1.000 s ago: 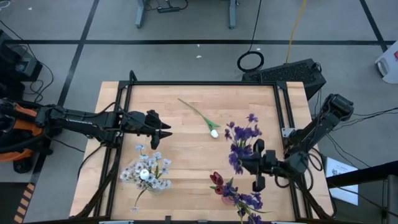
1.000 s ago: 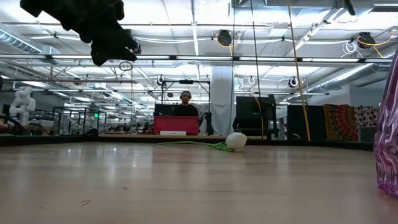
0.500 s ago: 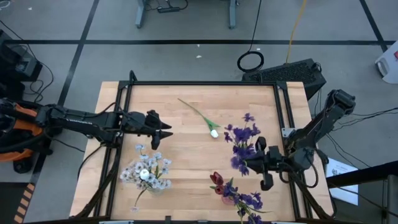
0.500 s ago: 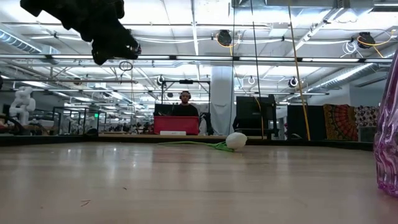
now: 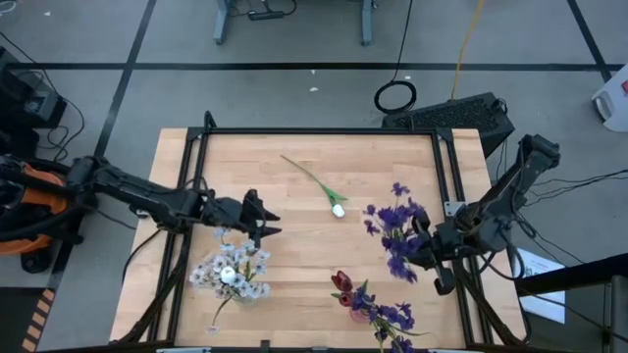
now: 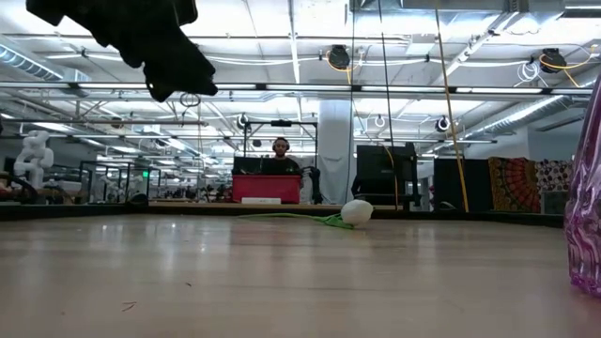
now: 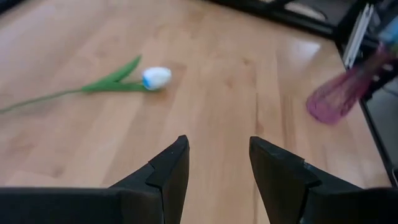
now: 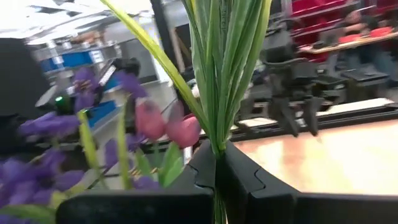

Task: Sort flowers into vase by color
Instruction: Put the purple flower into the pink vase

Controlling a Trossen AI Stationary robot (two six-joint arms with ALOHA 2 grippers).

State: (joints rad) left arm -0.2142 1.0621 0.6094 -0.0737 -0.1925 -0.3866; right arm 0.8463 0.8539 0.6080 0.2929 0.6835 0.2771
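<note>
My right gripper [image 5: 420, 247] is near the table's right edge, shut on a bunch of purple sprigs [image 5: 396, 231] whose blooms point toward the table's middle. My left gripper [image 5: 265, 222] is open and holds nothing, hovering left of centre just above the white and pale-blue blossom cluster [image 5: 232, 274]. In the low view the left gripper [image 6: 174, 70] hangs high above the table. A white tulip [image 5: 337, 209] lies flat on the wood at the middle, also seen as the white tulip [image 7: 155, 78] and the white tulip [image 6: 357, 212]. Dark red tulips [image 5: 341, 285] stand with purple sprigs in a vase at the near edge. My right gripper pinches the purple sprigs' green stems [image 8: 217, 140] between its two fingers [image 8: 249, 177], several stems bundled together. The stems stand up from the fingertips across the fingers' line. The blooms are carried above the table toward its middle.
A pink-purple glass vase [image 7: 339, 96] stands on the table, its wall showing at the low view's right edge [image 6: 587, 225]. Black rails frame the table [image 5: 324, 131]. Bare wood lies between the white tulip and the near edge. A person sits far behind the table [image 6: 280, 160].
My right gripper has carried the purple sprigs toward the table's right edge, still shut on them. My left gripper has moved toward the near edge and a little right, closer to the white blossom cluster, staying open.
</note>
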